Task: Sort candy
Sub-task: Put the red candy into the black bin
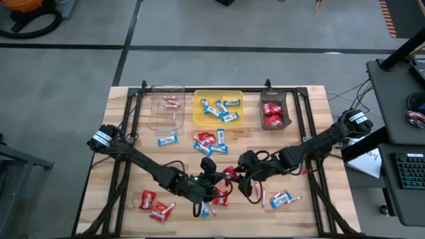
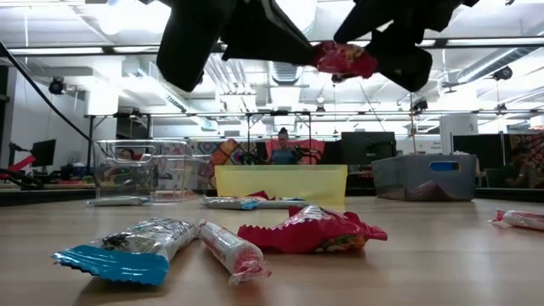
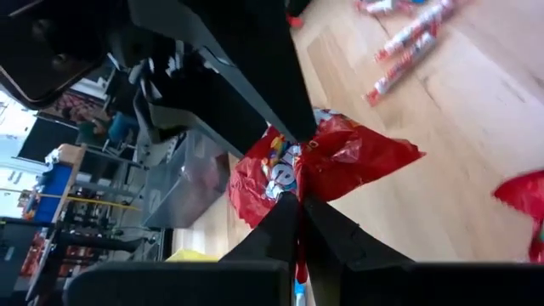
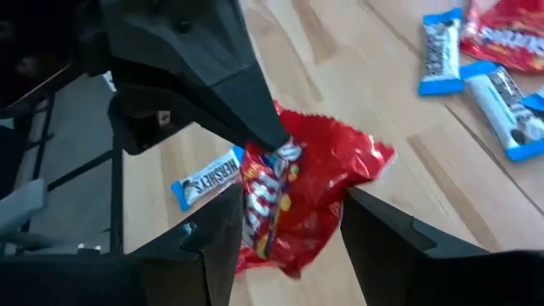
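My left gripper [image 1: 214,178] is shut on a red packet [image 1: 229,174] and holds it above the table's near middle; the packet also shows in the low view [image 2: 344,58]. My right gripper [image 4: 293,221] is open, with one finger on each side of the same packet [image 4: 297,187]; I cannot tell whether they touch it. Loose candy lies on the table: red packets [image 1: 154,206], blue-and-white bars [image 1: 167,140] and pinkish sticks [image 1: 262,197]. My left gripper pinches the red packet at one edge, near its middle [image 3: 299,189], between its two fingers. The wrapper bunches out to both sides of the fingers. The packet is lifted clear of the table.
At the far side stand a clear tray [image 1: 166,99] with pinkish sticks, a yellow tray [image 1: 199,109] with blue-and-white bars, and a dark tray [image 1: 287,109] with red packets. More candy lies below the grippers [image 2: 310,229] and mid-table [image 1: 209,143].
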Controlling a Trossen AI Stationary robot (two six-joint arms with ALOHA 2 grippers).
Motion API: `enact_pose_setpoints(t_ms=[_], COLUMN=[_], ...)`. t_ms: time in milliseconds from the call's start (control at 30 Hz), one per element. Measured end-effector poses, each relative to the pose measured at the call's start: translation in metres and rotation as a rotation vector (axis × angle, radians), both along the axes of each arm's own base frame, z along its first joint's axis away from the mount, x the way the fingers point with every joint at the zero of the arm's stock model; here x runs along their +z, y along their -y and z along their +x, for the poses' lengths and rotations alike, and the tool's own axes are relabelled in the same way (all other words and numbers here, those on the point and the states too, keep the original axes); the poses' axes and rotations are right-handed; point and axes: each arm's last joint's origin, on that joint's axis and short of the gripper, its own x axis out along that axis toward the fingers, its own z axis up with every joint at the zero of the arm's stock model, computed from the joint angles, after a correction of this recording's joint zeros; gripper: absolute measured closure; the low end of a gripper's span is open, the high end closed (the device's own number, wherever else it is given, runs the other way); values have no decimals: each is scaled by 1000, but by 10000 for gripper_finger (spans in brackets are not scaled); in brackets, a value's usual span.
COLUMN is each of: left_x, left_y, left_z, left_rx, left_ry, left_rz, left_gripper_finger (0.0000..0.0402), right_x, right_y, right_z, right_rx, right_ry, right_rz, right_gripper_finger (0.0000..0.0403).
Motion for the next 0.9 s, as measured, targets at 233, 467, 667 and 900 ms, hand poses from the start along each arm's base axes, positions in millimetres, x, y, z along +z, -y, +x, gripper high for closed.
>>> enact_pose_setpoints(t_ms=[233, 467, 667, 900], left_x=[1, 1, 0, -2], left_y=[0, 0, 1, 2], left_z=[0, 0, -1, -2], left_rx=[2, 5, 29, 35], left_ry=[10, 11, 25, 22], left_rz=[-8, -15, -70, -85], left_gripper_finger=[401, 401, 400, 355], right_x=[1, 1, 1, 1], right_y=[0, 0, 0, 0], right_z=[1, 1, 1, 1], right_rx=[10, 14, 13, 14], right_ry=[13, 15, 15, 16], right_rz=[-9, -15, -15, -15], right_gripper_finger=[295, 383, 388, 390])
